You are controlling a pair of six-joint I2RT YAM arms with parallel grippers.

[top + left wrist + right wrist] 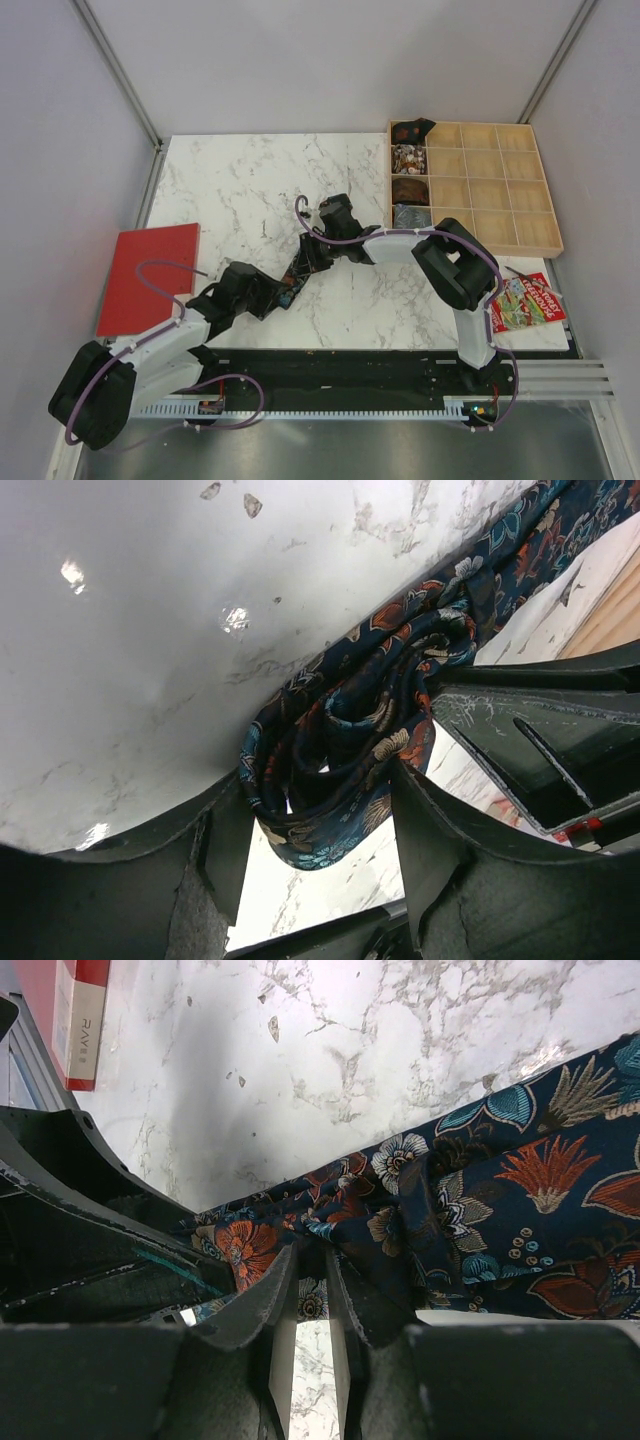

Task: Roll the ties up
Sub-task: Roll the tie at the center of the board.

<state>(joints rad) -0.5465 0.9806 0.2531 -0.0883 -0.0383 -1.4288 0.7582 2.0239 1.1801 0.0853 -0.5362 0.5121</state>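
Observation:
A dark tie (pixel 340 730) with a red, blue and orange floral print lies on the marble table (pixel 240 190), partly wound into a loose coil. My left gripper (pixel 318 780) straddles the coil, and both fingers touch its sides. The unrolled length (pixel 500 1200) runs off to the upper right. My right gripper (pixel 312 1255) is nearly closed and pinches a fold of the fabric at its tips. In the top view the two grippers, left (pixel 278 292) and right (pixel 308 258), meet at the table's middle with the tie (pixel 296 274) mostly hidden between them.
A wooden compartment tray (pixel 500 190) stands at the back right, with several rolled ties (pixel 408 158) in its left column. A flat red board (pixel 150 275) lies at the left edge. A colourful booklet (pixel 527 302) lies at the right, by the right arm.

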